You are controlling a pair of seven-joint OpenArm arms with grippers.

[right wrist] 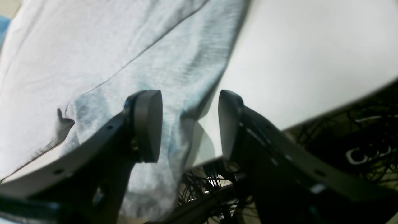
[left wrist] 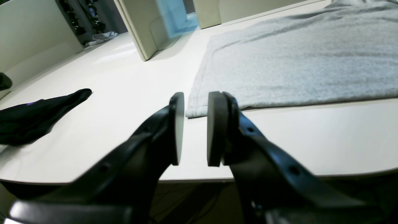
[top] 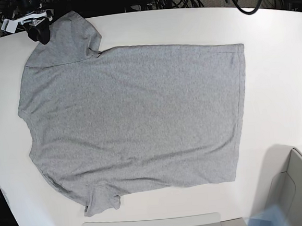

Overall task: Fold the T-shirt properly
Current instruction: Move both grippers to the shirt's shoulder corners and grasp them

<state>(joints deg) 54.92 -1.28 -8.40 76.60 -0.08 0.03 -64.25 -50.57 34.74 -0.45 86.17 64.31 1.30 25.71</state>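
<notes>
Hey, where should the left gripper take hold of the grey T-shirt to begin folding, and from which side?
Grip the hem corner of the heather-grey cotton T-shirt, coming in low from the table's near edge. The shirt lies flat and spread on the white table, so only its edges offer something to pinch, and that corner sits directly ahead of the open left gripper.

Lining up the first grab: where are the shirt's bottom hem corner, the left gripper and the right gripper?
T-shirt (left wrist: 196,110), left wrist view, hem corner nearest the fingers.
Left gripper (left wrist: 195,128), left wrist view, gap between its fingers.
Right gripper (right wrist: 189,124), right wrist view, gap between its fingers.
</notes>
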